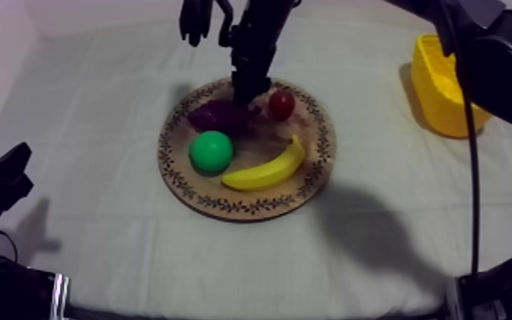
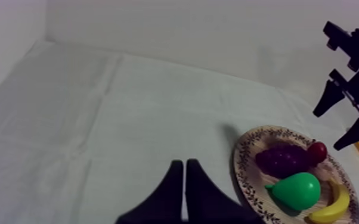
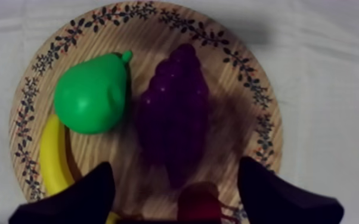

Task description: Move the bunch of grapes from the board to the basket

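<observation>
Top view: the right arm is reaching in from the far side, and the right jaws are hanging over the far part of the wooden board. The bunch of grapes is lying on the board directly beneath and just beside them. The small red fruit is sitting at their other side. The pear and the banana are lying farther out on the board. The yellow basket is standing well apart from these jaws on the tabletop. The left arm is resting low at its own side.

Left wrist view: the left jaws are lying pressed together as a narrow wedge, with the fingers gripping nothing. The board is lying just ahead and to one side of them, and the grapes are resting on it.

Right wrist view: the right jaws are standing wide apart with the fingers clasping nothing. The grapes are lying on the board straight ahead of the gap. The small red fruit is sitting within the gap. The pear and the banana are lying beyond one finger.
</observation>
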Tool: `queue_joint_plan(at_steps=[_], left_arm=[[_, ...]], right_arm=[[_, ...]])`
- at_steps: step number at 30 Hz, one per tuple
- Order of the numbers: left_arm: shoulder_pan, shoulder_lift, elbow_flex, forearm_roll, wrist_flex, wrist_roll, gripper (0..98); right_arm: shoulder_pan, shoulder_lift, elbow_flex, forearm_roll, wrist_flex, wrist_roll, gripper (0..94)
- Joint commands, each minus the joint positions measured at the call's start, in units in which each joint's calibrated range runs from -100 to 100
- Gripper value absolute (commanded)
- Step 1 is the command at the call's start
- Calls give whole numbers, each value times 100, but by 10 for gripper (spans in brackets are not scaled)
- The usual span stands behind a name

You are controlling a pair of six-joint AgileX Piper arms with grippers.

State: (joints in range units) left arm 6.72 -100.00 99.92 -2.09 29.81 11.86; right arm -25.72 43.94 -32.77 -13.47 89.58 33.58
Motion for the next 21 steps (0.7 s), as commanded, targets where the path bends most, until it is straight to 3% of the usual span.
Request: queue_joint_plan(at_steps=[1, 21], left_arm=[[-3, 0, -3, 2, 2, -2, 1], [-3, 0, -3, 2, 2, -2, 1]], right_arm=[[-9, 151, -88, -24, 17, 42, 588], [-78, 1570, -1096, -116, -111, 63, 568]])
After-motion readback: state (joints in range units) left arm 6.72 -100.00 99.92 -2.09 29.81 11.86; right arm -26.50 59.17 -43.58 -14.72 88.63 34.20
